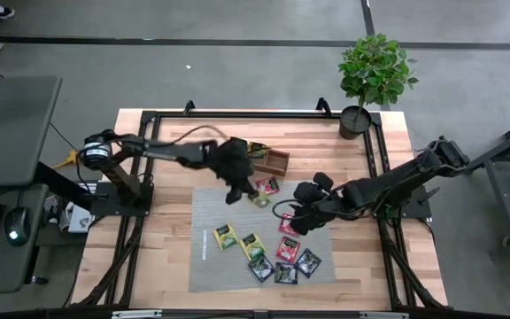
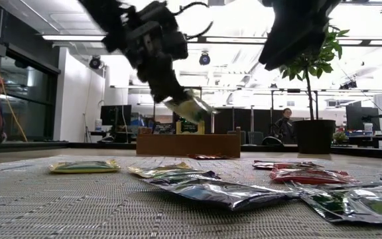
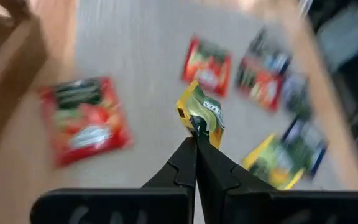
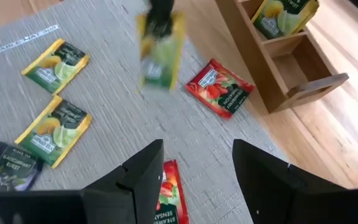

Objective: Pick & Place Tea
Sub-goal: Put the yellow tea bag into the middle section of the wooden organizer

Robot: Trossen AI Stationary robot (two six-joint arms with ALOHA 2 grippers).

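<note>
A yellow-green tea sachet [image 3: 201,115] is pinched by the left gripper [image 3: 196,134] above the grey mat [image 1: 209,213], near the wooden tray [image 4: 278,53]. The right gripper [image 4: 194,165] is held spread above a red sachet [image 4: 168,196].

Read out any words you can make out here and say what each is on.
"BLACKCURRANT BURST": dark sachet.
"STRAWBERRY": red sachet, partly hidden.
Yellow-green sachet in the left end effector, and the mat with its white print: too blurred to read.

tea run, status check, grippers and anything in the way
Left gripper shut on a yellow-green sachet, lifted above the mat near the wooden tray. Right gripper open, hovering over the mat. No obstruction visible between sachet and tray.
</note>
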